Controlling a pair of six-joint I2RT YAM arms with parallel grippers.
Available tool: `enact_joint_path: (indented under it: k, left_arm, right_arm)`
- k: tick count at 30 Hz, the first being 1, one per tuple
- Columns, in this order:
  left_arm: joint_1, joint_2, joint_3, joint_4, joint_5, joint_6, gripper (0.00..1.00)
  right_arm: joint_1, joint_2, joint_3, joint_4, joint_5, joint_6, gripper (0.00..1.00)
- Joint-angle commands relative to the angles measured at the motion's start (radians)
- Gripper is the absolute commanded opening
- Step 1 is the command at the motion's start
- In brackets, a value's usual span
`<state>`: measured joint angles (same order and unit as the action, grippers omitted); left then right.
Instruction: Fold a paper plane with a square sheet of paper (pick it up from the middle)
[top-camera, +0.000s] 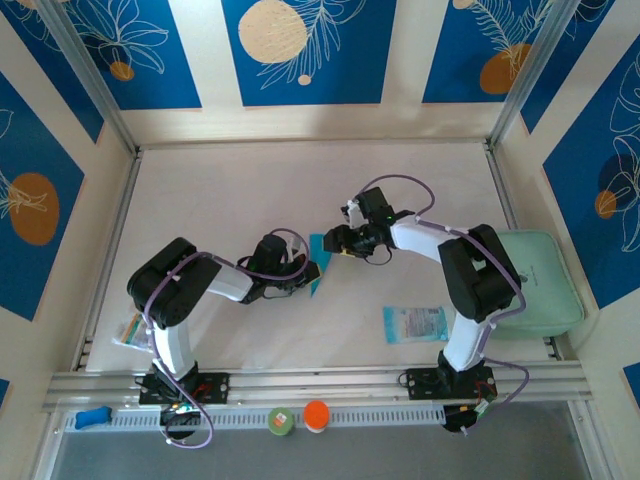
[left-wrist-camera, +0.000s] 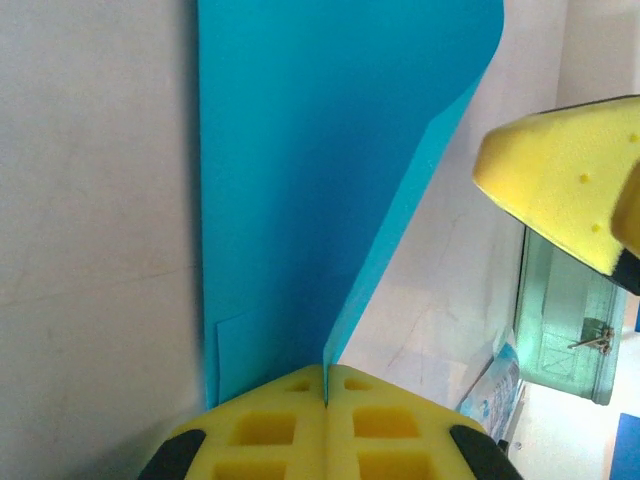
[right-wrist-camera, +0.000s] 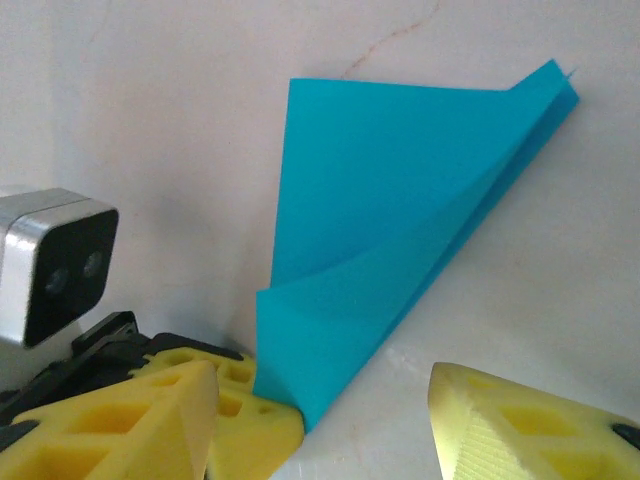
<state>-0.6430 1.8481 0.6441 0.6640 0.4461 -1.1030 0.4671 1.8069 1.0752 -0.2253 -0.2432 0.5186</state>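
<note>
At table (top-camera: 230, 190) centre, btwn both arms, the square sheet of paper (left-wrist-camera: 300, 180) lies part-folded, one flap curling up. Left gripper (left-wrist-camera: 325, 385) is clamped on its edge. Right gripper (right-wrist-camera: 325, 400) has jaws apart w/ the sheet's corner btwn them, no grip.

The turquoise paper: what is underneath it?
The pale table shows beside the square sheet of paper, whose upper flap curls up. The left gripper pinches its near edge. Anything beneath the flat layer is covered.
</note>
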Motion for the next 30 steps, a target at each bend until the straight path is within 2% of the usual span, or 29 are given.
enact_joint_path:
  k: [1,10,22,30]
  left_arm:
    - [0.013,0.023,0.008,-0.020,0.030,-0.020,0.00]
    - [0.020,0.039,-0.013,0.009,0.028,-0.035,0.02]
    - [0.019,0.021,-0.024,0.016,0.024,-0.019,0.14]
    - [0.020,-0.054,-0.047,-0.010,-0.001,-0.013,0.20]
  right_arm:
    - [0.015,0.058,0.042,-0.073,0.020,-0.025,0.58]
    - [0.043,0.134,0.098,-0.132,0.056,-0.044,0.57]
    - [0.107,0.274,0.219,-0.319,0.249,-0.013,0.58]
    - [0.111,0.310,0.237,-0.353,0.285,0.034,0.57]
